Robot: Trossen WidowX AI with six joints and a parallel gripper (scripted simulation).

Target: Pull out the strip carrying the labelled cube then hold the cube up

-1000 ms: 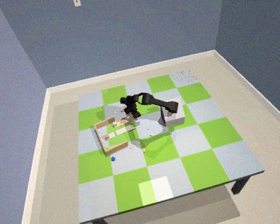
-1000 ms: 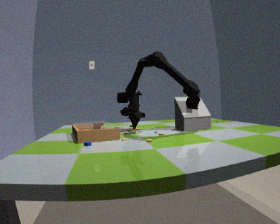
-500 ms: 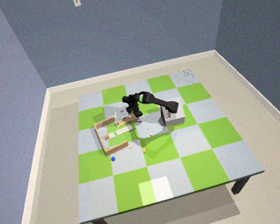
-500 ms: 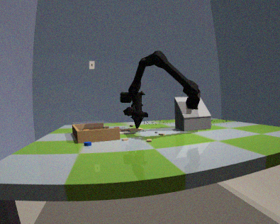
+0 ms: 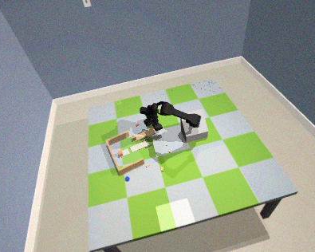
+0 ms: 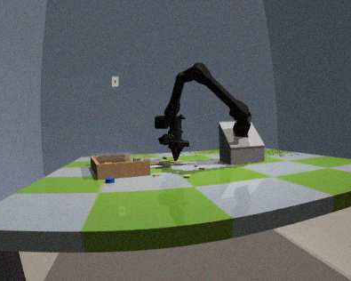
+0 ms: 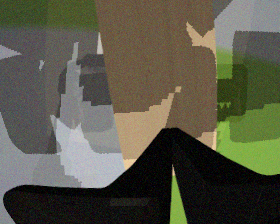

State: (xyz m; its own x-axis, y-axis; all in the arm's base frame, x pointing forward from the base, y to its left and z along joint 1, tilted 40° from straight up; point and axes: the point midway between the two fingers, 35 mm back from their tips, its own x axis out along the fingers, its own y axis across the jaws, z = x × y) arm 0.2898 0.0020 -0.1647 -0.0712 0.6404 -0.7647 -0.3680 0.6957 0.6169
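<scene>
Claw (image 5: 157, 127) (image 6: 176, 159) (image 7: 169, 135) clenched, nothing gripped, pointing down over a tan strip (image 5: 144, 135) (image 7: 158, 65); the desk (image 5: 237, 147) (image 6: 157, 209) lies below.

Clearance around the wooden frame
We find the wooden frame's (image 5: 114, 159) (image 6: 123, 170) side facing the arm's base open between its two end walls; its other three walls obstruct low entry. A tan strip (image 5: 143, 135) (image 7: 158, 60) obstructs passage beneath the fingers (image 5: 159, 127) (image 6: 176, 157).

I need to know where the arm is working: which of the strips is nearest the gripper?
The tan wooden strip, directly below the closed gripper; the others are paler.
</scene>
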